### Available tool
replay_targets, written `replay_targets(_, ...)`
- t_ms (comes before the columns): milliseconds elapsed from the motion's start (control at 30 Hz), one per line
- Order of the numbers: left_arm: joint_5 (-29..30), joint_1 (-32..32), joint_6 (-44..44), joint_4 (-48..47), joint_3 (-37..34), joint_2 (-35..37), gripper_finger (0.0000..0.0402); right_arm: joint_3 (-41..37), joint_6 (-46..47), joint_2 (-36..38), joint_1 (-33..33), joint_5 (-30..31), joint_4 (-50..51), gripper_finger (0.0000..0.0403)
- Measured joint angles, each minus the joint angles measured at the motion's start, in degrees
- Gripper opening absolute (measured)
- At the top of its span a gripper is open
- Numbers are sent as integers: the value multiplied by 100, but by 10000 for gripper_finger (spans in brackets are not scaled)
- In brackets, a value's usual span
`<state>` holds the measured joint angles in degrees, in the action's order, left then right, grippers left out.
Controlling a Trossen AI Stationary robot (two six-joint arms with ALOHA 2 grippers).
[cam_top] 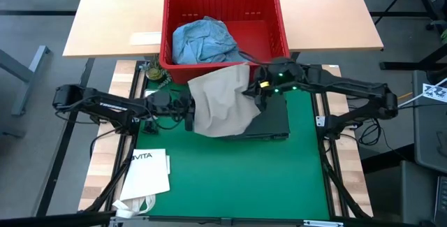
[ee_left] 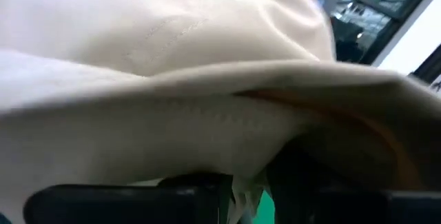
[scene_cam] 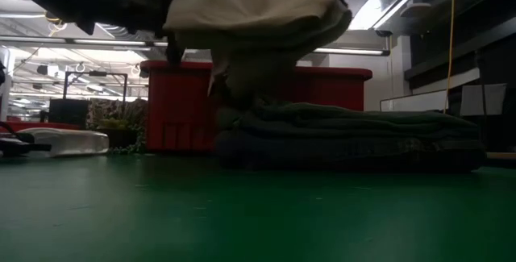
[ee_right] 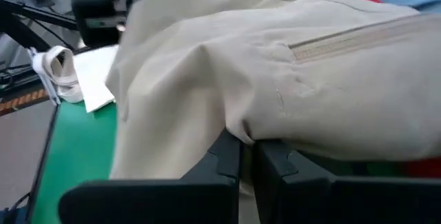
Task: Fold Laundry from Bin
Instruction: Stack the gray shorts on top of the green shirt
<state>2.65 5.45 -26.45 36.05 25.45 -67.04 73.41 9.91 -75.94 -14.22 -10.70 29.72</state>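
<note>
**Tan garment slung between both arms above the folded stack**

The right gripper [cam_top: 260,89] has its fingers pressed together on an edge of the soft khaki-tan cloth garment [cam_top: 222,105]; the left gripper [cam_top: 187,108] pinches the opposite edge. The cloth sags limp and light between them, above the dark folded clothes [cam_top: 271,121]. The red ribbed plastic bin [cam_top: 225,26] crowds the far side; open green mat [cam_top: 237,174] lies near.

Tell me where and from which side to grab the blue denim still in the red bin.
Grip the raised crumpled fold at the top of the light blue jeans, coming straight down from above. The red bin walls block any sideways approach, and the bunched ridge probably gives the fingers something to pinch. Both grippers are busy with the khaki garment.
</note>
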Motion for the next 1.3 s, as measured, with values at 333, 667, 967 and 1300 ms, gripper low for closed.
replay_targets(333,-47,-302,161,221,0,-617,78,3,-2,454,188,918,2108,14)
replay_targets(667,-17,-387,161,205,0,-1251,81,4,333,448,568,1897,3348,14)
replay_targets(967,-61,-387,159,508,2,-1202,150,7,369,233,562,2083,3611,14)
replay_targets(1300,309,-619,169,2089,10,-1209,171,6,376,-308,557,2212,3982,14)
